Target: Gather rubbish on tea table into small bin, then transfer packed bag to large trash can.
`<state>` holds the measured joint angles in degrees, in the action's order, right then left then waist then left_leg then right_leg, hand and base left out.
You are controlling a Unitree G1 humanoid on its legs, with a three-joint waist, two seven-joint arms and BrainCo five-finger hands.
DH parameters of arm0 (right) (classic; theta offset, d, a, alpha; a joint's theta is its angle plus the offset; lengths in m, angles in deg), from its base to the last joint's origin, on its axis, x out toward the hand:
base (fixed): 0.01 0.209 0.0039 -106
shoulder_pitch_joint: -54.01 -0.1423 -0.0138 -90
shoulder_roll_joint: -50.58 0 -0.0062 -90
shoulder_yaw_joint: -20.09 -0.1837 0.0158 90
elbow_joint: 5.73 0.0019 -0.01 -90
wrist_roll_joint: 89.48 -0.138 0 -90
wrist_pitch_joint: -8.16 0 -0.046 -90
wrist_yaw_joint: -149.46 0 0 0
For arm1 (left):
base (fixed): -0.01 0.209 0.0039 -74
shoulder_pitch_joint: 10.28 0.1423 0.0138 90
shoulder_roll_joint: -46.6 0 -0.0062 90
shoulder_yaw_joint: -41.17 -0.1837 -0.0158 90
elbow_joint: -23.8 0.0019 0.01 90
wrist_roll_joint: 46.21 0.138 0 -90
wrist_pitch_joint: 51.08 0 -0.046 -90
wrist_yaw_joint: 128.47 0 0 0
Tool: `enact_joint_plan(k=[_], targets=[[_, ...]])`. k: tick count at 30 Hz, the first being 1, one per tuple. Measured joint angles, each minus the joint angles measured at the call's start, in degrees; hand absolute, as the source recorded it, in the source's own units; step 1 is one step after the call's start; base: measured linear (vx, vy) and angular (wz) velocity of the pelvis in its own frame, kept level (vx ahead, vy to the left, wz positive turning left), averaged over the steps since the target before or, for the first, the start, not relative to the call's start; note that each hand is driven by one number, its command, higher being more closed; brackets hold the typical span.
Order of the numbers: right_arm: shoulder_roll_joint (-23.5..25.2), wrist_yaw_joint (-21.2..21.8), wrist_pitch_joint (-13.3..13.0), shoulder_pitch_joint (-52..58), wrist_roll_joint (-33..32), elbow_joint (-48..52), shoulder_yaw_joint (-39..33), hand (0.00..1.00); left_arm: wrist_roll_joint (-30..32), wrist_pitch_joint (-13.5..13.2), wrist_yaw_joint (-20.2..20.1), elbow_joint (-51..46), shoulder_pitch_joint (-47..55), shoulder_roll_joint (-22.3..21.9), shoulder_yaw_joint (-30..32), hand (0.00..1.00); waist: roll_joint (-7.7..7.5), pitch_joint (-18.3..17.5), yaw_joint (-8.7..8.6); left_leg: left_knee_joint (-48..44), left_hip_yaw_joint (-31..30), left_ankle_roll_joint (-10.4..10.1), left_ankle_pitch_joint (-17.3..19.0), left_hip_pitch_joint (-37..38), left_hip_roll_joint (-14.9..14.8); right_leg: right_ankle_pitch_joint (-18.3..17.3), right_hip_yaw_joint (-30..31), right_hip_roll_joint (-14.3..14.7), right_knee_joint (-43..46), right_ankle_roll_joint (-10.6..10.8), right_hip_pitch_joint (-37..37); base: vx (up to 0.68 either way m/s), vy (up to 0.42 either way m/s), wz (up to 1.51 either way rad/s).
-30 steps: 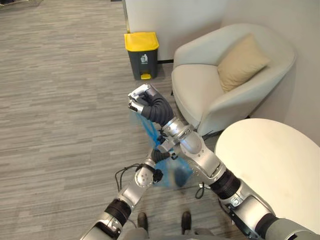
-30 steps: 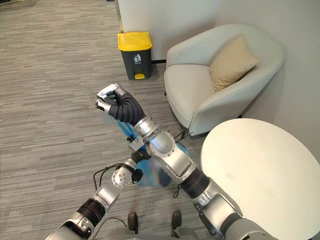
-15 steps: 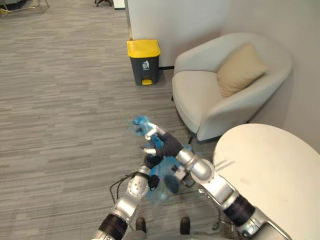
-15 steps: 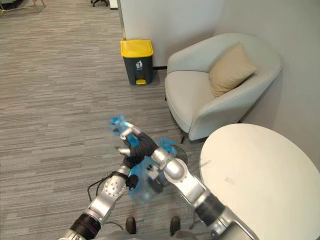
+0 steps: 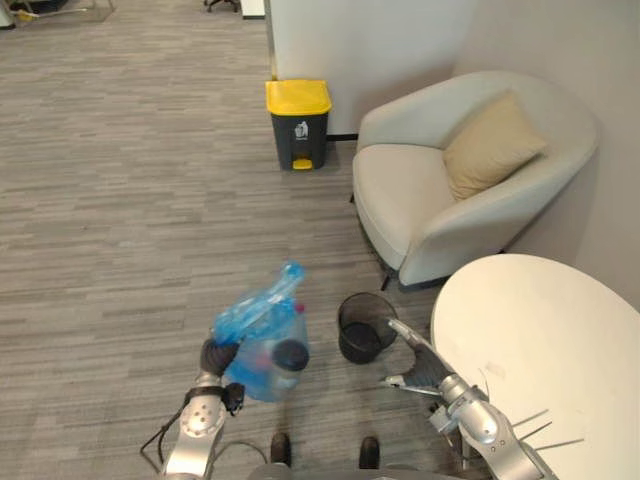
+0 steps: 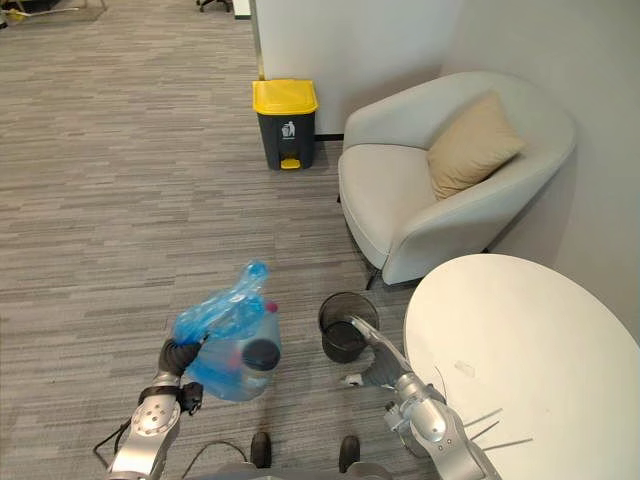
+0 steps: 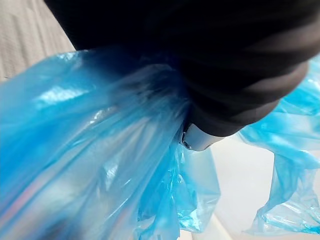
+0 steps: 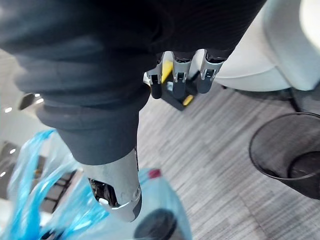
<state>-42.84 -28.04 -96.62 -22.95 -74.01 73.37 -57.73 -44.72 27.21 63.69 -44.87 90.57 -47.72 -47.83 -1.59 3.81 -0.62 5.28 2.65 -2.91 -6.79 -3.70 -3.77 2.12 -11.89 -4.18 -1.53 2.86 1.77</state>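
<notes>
Sign: we see one small white pictogram (image 5: pixel 301 129), too small for us to tell its details.
Where it stands: on the dark grey front of the large trash can (image 5: pixel 298 150), under its yellow lid; the can stands just left of the armchair (image 5: pixel 450 190).
Words, numbers: we can read none.

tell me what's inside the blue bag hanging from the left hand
Through the translucent blue bag, gripped at its neck by the left hand, a dark round lid-like item and a small red cap show. The rest is hidden by crumpled plastic.
</notes>
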Motion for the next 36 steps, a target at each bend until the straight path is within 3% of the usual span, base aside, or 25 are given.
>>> enact_joint_plan(k=[2,3,6,7,10,11,12,14,15,16,17,19,22,23,25,26,27,28,29,30,31,33,36], targets=[[2.6,0.0,0.2,0.7,-2.0,-4.4,-3.3,0.00,-1.1,0.0,-1.0,2.3,0.3,-0.1,1.0,1.00,0.43,0.4,-0.19,-2.5,-1.7,0.1,0.7,-2.4,0.6,-2.2,-3.0,-1.0,2.7,0.3,0.7,0.02,0.029,0.90],[4.0,0.0,0.3,1.0,-3.9,-7.5,-5.2,0.00,-1.6,0.0,-1.2,3.7,0.3,-0.2,1.1,1.00,0.73,0.9,-0.29,-4.4,-0.4,1.2,2.2,-4.1,0.7,-3.3,-5.7,-2.1,3.9,0.7,0.6,0.02,0.051,1.05],[6.1,-1.0,1.8,-0.2,-6.4,-18.0,-10.0,0.00,-2.4,0.1,-2.4,7.3,0.6,-1.7,2.3,1.00,1.85,1.7,-0.14,-10.5,11.3,2.3,4.0,-7.4,-1.8,-4.4,-10.1,-4.2,5.7,2.0,0.5,0.08,0.065,0.92],[6.6,-1.3,2.5,-1.2,-6.4,-20.9,-11.0,0.00,-2.7,0.1,-2.9,8.2,1.1,-2.3,3.2,1.00,1.99,1.9,0.27,-11.7,11.7,2.2,4.2,-7.9,-2.0,-5.0,-10.3,-4.7,6.3,2.5,0.4,0.20,0.125,0.30],[9.4,-2.9,4.2,-3.6,-6.7,-26.5,-16.5,0.00,-3.2,0.3,-4.0,9.2,5.6,-4.1,6.4,1.00,2.40,2.5,1.01,-18.9,11.8,3.4,10.8,-9.3,-0.7,-8.8,-10.1,-7.9,10.6,5.3,0.4,0.16,0.130,0.06],[9.9,-3.9,4.7,-3.6,-7.1,-27.4,-18.8,0.00,-3.2,0.4,-4.7,9.2,7.5,-4.5,7.0,1.00,1.88,3.3,1.10,-23.0,11.8,4.0,14.1,-9.7,0.1,-11.1,-10.2,-9.9,14.5,6.1,0.5,0.22,0.169,0.11],[10.0,-4.5,5.4,-3.4,-7.1,-27.7,-20.2,0.00,-3.2,0.7,-4.9,9.1,8.4,-4.5,7.2,1.00,2.47,3.6,1.17,-25.0,11.4,4.3,16.5,-9.4,0.6,-11.9,-9.8,-11.3,19.4,6.4,0.9,0.25,0.230,0.16],[10.0,-6.3,6.7,-2.7,-8.5,-27.3,-21.3,0.00,-3.2,1.5,-5.7,7.8,10.5,-4.4,7.3,1.00,2.46,4.5,1.17,-28.0,10.8,5.5,19.7,-9.2,1.1,-10.5,-4.4,-13.9,35.2,4.1,7.2,0.24,0.199,0.21],[10.6,-6.9,6.9,-2.4,-9.4,-26.1,-21.2,0.00,-3.2,1.5,-5.9,6.6,11.0,-3.7,7.3,1.00,2.86,5.4,0.67,-28.8,9.5,6.3,21.1,-7.1,1.3,-8.7,1.1,-13.7,45.5,2.8,11.9,0.25,0.134,0.36],[11.6,-7.3,7.0,-1.8,-9.8,-25.7,-21.2,0.00,-3.2,1.5,-5.9,5.8,10.9,-2.9,7.4,1.00,2.32,6.5,0.48,-29.3,8.0,6.9,22.1,-5.8,1.4,-11.8,3.3,-12.2,50.2,4.0,14.0,0.31,0.109,0.57],[13.0,-7.4,7.1,-1.4,-10.7,-25.3,-21.2,0.00,-3.2,1.5,-6.0,4.9,10.7,-1.9,7.4,1.00,1.80,7.2,0.02,-29.2,6.4,7.1,23.3,-4.7,1.5,-14.8,3.4,-10.2,52.2,3.5,16.3,0.23,0.039,0.53],[14.2,-7.5,7.3,-0.5,-11.1,-22.9,-21.2,0.00,-3.2,1.5,-6.0,3.5,10.2,-1.1,7.4,1.00,0.38,7.8,-0.37,-29.1,4.8,7.3,25.0,-3.0,1.8,-16.6,1.5,-7.9,49.5,2.6,19.6,0.38,-0.006,0.50],[14.3,-7.6,7.3,-0.3,-11.6,-22.2,-21.3,0.00,-3.2,1.6,-6.8,3.8,7.4,-0.9,6.4,1.00,0.29,7.7,-1.87,-27.3,2.0,6.1,26.8,-0.4,2.1,-15.8,-1.1,-4.8,35.7,2.6,23.4,0.40,-0.048,0.62],[14.3,-7.6,7.3,0.5,-11.7,-22.1,-21.4,0.00,-3.1,1.6,-7.0,4.2,5.5,-0.8,6.1,1.00,0.16,7.6,-2.69,-25.8,-0.2,2.7,26.9,2.1,2.6,-13.7,-0.1,-3.8,29.3,0.1,23.9,0.50,-0.118,0.95],[14.3,-7.5,7.4,1.5,-11.7,-21.8,-21.3,0.00,-3.1,1.5,-7.0,4.2,5.4,-1.0,5.8,1.00,0.18,7.2,-3.52,-24.2,-1.6,0.6,28.1,5.3,2.5,-11.5,-0.3,-3.6,30.3,-1.9,23.8,0.54,-0.157,0.73],[13.9,-7.5,7.4,2.7,-11.7,-20.8,-21.3,0.00,-3.1,1.5,-7.0,4.2,6.0,-2.2,5.5,1.00,1.20,6.1,-3.68,-24.2,-1.8,-0.8,28.8,8.5,0.9,-10.8,-0.7,-2.5,32.5,-3.5,22.0,0.75,-0.187,0.40],[13.8,-7.4,7.4,2.7,-11.7,-20.0,-21.2,0.00,-3.1,1.5,-7.3,3.9,6.1,-3.1,5.3,1.00,2.59,6.0,-3.45,-28.8,-0.1,-2.3,28.1,7.5,-0.8,-12.2,-1.5,-1.3,33.5,-4.5,20.9,0.92,-0.231,0.17],[13.5,-7.2,7.4,2.7,-11.6,-17.2,-20.8,0.00,-3.1,1.5,-7.3,3.4,6.0,-5.2,5.3,1.00,3.80,6.1,-3.21,-40.0,0.8,-4.2,24.4,3.5,-2.6,-13.3,-2.0,0.2,33.1,-6.0,18.7,0.77,-0.187,-0.15],[13.1,-7.2,7.4,2.7,-11.6,-15.7,-20.5,0.00,-3.1,1.5,-7.4,3.2,6.1,-6.3,5.4,1.00,4.30,6.2,-3.18,-46.8,1.0,-3.8,20.3,0.9,-3.6,-13.7,-2.0,1.1,32.2,-6.6,16.8,0.73,-0.204,-0.36],[12.4,-7.3,7.3,2.7,-11.6,-13.0,-20.1,0.00,-3.1,1.5,-8.0,2.7,6.3,-7.8,5.0,1.00,4.91,6.6,-2.54,-59.1,1.9,-3.1,15.8,-3.7,-6.4,-14.2,-0.6,3.3,28.6,-7.4,11.5,0.86,-0.174,-0.58],[12.3,-7.6,7.1,2.7,-11.7,-11.1,-20.2,0.00,-3.1,1.5,-8.3,1.5,6.4,-8.1,4.1,1.00,4.64,6.7,-1.57,-66.0,3.3,-1.3,17.0,-6.2,-7.9,-14.5,1.3,4.7,24.8,-7.8,5.8,0.84,-0.146,-0.71],[12.2,-7.8,6.3,2.4,-12.7,-9.1,-20.4,0.00,-3.2,1.3,-8.4,-1.8,6.4,-8.3,3.5,1.00,2.72,7.1,-0.05,-67.9,7.0,2.4,19.9,-11.4,-8.1,-14.6,5.4,4.7,18.8,-8.0,-2.2,0.66,-0.064,-0.69],[11.9,-7.9,6.3,1.3,-12.7,-8.3,-21.3,0.00,-3.2,1.1,-8.5,-4.1,6.2,-8.4,3.6,1.00,2.19,7.1,1.56,-61.8,9.2,2.6,22.8,-19.6,-7.2,-15.0,9.0,3.6,14.8,-8.6,-7.2,0.55,0.065,-0.80]])
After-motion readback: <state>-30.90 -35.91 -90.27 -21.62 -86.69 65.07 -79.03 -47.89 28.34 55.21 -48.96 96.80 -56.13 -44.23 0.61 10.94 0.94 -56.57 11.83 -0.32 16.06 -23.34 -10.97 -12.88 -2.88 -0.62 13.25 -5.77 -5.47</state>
